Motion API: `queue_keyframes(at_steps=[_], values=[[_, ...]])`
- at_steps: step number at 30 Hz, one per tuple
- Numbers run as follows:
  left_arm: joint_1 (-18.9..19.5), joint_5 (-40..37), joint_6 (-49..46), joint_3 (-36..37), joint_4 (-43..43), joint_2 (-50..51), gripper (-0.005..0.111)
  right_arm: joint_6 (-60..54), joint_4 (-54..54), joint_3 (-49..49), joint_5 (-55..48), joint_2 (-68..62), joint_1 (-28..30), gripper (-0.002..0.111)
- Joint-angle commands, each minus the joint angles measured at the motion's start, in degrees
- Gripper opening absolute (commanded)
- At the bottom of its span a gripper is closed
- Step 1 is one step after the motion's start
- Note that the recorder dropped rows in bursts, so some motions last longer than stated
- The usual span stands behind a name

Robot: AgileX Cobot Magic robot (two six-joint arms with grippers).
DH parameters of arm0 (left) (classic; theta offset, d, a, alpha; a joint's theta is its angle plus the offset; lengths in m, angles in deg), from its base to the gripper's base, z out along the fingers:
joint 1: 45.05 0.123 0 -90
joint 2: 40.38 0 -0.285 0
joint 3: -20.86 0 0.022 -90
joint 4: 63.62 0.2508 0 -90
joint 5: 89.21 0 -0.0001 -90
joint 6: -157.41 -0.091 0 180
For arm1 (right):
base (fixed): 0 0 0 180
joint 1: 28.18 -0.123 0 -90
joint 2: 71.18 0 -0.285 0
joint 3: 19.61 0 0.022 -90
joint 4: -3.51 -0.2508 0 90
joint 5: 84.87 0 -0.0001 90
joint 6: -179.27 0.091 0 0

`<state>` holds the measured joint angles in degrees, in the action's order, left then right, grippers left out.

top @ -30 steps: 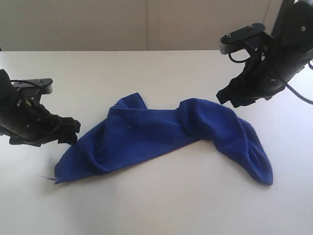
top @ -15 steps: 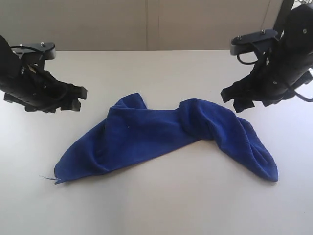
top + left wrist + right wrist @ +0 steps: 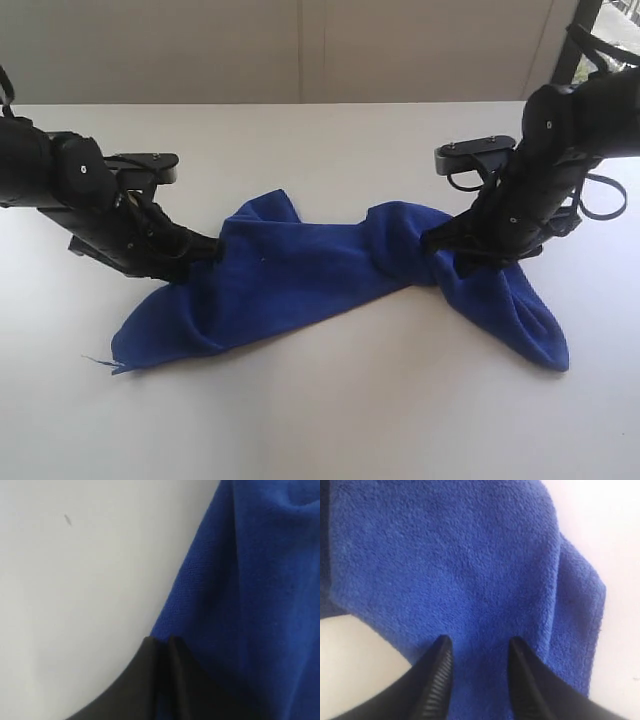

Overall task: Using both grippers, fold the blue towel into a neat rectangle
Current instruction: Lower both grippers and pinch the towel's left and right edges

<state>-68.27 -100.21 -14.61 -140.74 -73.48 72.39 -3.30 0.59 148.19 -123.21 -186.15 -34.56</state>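
The blue towel (image 3: pixel 300 270) lies crumpled in a long, bent strip across the middle of the white table (image 3: pixel 330 410). My left gripper (image 3: pixel 205 252) is down at the towel's left edge. In the left wrist view its jaws (image 3: pixel 162 642) are pressed almost together, with the hem of the towel (image 3: pixel 250 580) pinched between them. My right gripper (image 3: pixel 445 252) presses onto the raised hump at the towel's right. In the right wrist view this gripper (image 3: pixel 480 642) is open, its fingers (image 3: pixel 442 652) straddling a band of the towel (image 3: pixel 470 555).
A loose thread (image 3: pixel 95 362) sticks out from the towel's near-left corner. A pale wall (image 3: pixel 300 50) runs behind the table's far edge. A dark post (image 3: pixel 585 30) stands at the upper right, behind the right arm.
Both arms have come down from above the table onto the towel. The left jaws went from wide open to closed on the towel's edge. The right jaws narrowed somewhat.
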Motion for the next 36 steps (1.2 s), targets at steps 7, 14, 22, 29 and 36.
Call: queue_keyframes(at_steps=[7,14,22,29,36], values=[[0.3,-2.4,-0.3,-0.2,1.8,2.6,0.0,-1.7,3.4,0.3,-2.8,1.6,0.1,0.0],[4.8,-4.8,0.3,-0.2,4.7,-3.5,0.0,1.5,9.0,0.3,-4.5,9.5,0.1,0.0],[7.2,-7.5,1.3,-0.2,9.9,-10.1,0.0,1.5,8.9,0.3,-5.5,12.9,0.1,0.0],[7.2,-10.2,1.3,-0.2,9.9,-10.1,0.0,1.8,7.3,0.1,-8.0,12.7,0.1,0.007],[7.2,-9.9,1.3,-0.2,7.5,-12.9,0.05,-7.1,-4.3,-4.7,-6.7,11.8,0.1,0.049]])
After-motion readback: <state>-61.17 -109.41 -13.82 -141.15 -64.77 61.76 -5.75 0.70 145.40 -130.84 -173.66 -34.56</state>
